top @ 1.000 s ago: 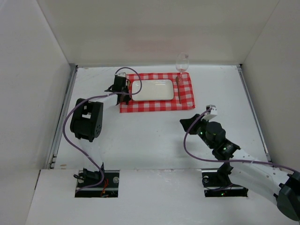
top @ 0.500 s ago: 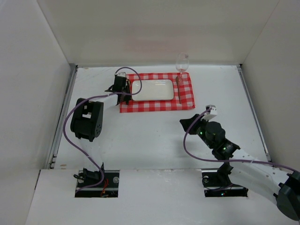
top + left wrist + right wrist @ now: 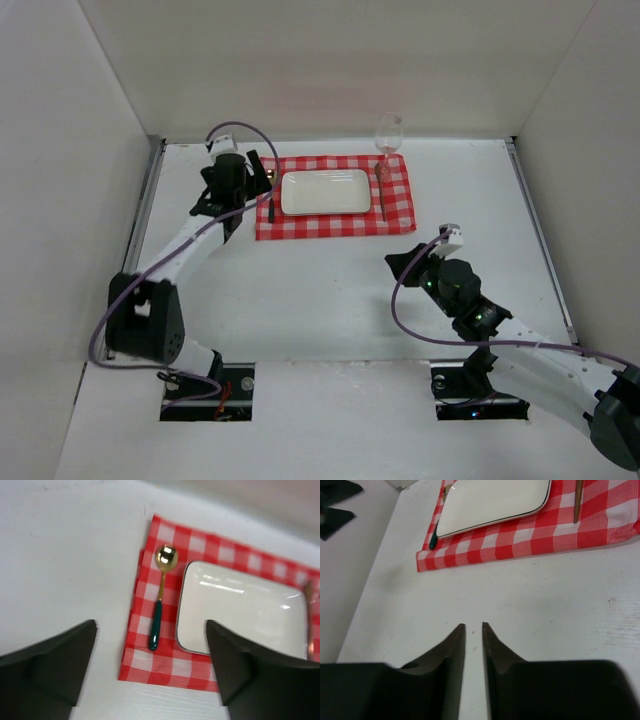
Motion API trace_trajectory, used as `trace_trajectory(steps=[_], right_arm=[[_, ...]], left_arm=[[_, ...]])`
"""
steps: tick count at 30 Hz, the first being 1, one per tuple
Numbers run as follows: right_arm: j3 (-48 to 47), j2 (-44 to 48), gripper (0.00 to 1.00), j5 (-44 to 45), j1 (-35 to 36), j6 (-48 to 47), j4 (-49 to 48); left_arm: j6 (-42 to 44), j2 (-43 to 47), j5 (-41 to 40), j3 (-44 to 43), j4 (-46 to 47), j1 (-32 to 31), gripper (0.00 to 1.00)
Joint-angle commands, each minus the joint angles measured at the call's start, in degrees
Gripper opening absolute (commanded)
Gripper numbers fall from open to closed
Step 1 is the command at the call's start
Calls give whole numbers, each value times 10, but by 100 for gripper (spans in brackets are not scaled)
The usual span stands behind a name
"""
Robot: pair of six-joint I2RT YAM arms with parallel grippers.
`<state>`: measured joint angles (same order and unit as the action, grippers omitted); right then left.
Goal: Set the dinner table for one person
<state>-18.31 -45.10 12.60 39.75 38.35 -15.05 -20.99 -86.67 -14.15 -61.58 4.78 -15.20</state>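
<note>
Tabletop (image 3: 330, 300) fills the overhead view, flat and face up, with grey strips along its 9 and 3 o'clock sides running from 6 towards 12. It looks broader from 9 to 3 than it is deep, though the slanted view leaves its true long axis unclear. Left fingers (image 3: 232, 186) are held above its 10 o'clock part, just off the 9 o'clock edge of a red-and-white checked cloth (image 3: 335, 222). In the left wrist view these fingers (image 3: 55, 665) are spread wide with nothing between them, bare tabletop (image 3: 60, 555) under the one at 9 o'clock and the cloth (image 3: 170, 670) under the gap. A spoon (image 3: 160, 600) lies on the cloth, gold bowl to 12 and dark green handle to 6, just beside a white plate (image 3: 240, 615) at its 3 o'clock. Right fingers (image 3: 405, 265) are held well above the middle of the tabletop, a little towards 4 o'clock, well apart from the cloth. In the right wrist view they (image 3: 447, 655) stand almost together, only a thin slit between them, gripping nothing, with white tabletop (image 3: 545, 595) beneath and ahead. A wine glass (image 3: 388, 130) stands at the cloth's 1 o'clock corner, and a copper-coloured utensil (image 3: 381, 195) lies at 3 o'clock of the plate.
</note>
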Motion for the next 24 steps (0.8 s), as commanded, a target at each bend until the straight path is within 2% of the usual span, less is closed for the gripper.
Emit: trace_trajectory(steps=[1, 4, 7, 10, 16, 20, 24], right_arm=[[-13, 13, 19, 0, 2, -4, -32], [-8, 23, 11, 2, -4, 1, -31], [-6, 22, 11, 17, -12, 3, -29], [-6, 7, 21, 27, -12, 3, -31], [7, -34, 49, 73, -15, 15, -63], [13, -70, 52, 94, -17, 13, -79], [22, -75, 53, 116, -25, 8, -92]], left_arm=[[-33, 112, -43, 63, 21, -11, 100], [-53, 203, -76, 146, 2, -25, 100], [-90, 289, -118, 231, -41, -48, 100], [-136, 357, -132, 299, -84, -75, 100], [-244, 463, -138, 400, -162, -116, 100], [-289, 484, -134, 433, -180, -126, 100], [-315, 447, -132, 452, -181, -149, 100]])
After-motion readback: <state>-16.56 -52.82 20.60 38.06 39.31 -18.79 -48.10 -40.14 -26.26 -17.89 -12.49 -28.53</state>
